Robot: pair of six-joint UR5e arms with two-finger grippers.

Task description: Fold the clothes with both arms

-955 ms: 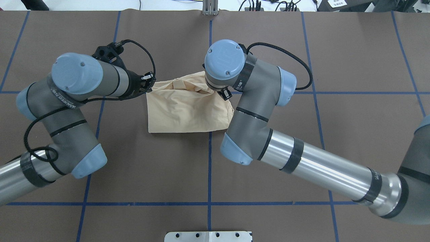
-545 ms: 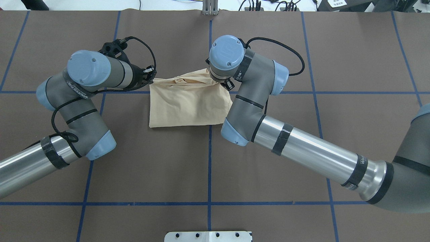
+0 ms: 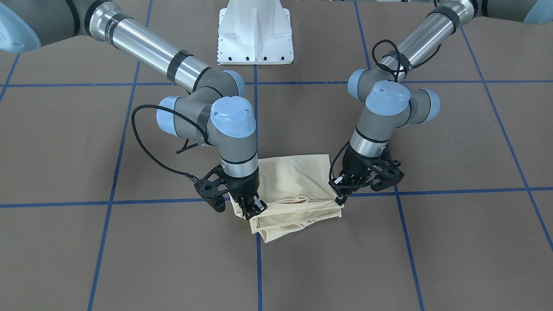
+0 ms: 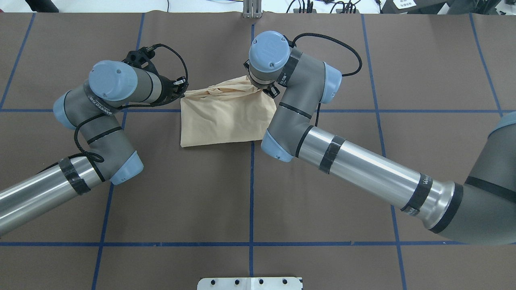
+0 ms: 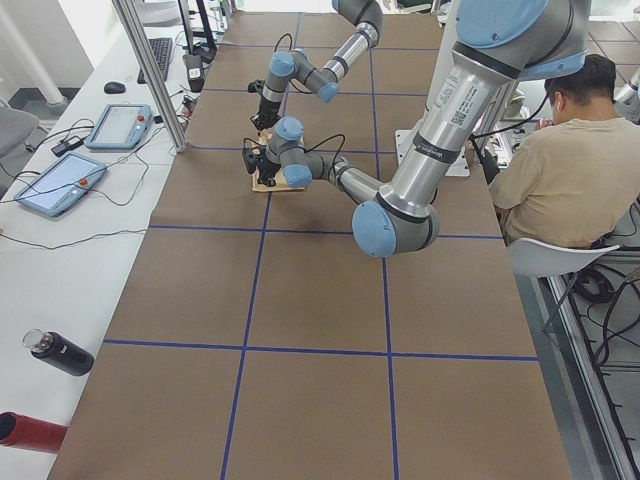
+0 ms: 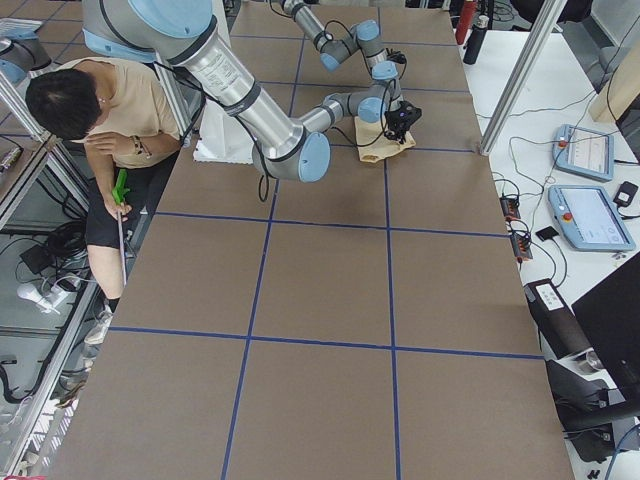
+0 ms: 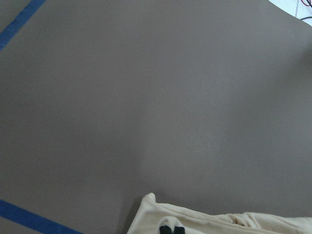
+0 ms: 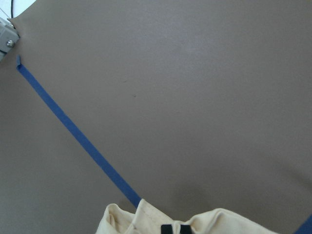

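Note:
The pale beige shirt [image 4: 225, 121] lies folded into a small rectangle at the table's middle, its far edge bunched and lifted; no print shows. It also shows in the front-facing view [image 3: 298, 181]. My left gripper [image 4: 183, 89] is shut on the shirt's far left corner, seen also in the front-facing view [image 3: 341, 195]. In the left wrist view the fingertips [image 7: 171, 229] pinch the cloth [image 7: 219, 222]. My right gripper [image 3: 255, 208] is shut on the far right corner, mostly hidden under its wrist [image 4: 269, 52] in the overhead view. The right wrist view shows the fingertips [image 8: 176, 228] on the cloth [image 8: 219, 220].
Brown table cover [image 4: 423, 60] with blue tape lines [image 4: 251, 201]. The white pedestal base [image 3: 255, 34] stands on the robot's side. A metal bracket [image 4: 252, 12] sits at the far edge. A seated operator [image 5: 550, 170] and tablets [image 5: 60, 180] are beside the table.
Both grippers have moved away from the robot with the shirt's far corners in them. The shirt has slid that way and its body lies flatter than before.

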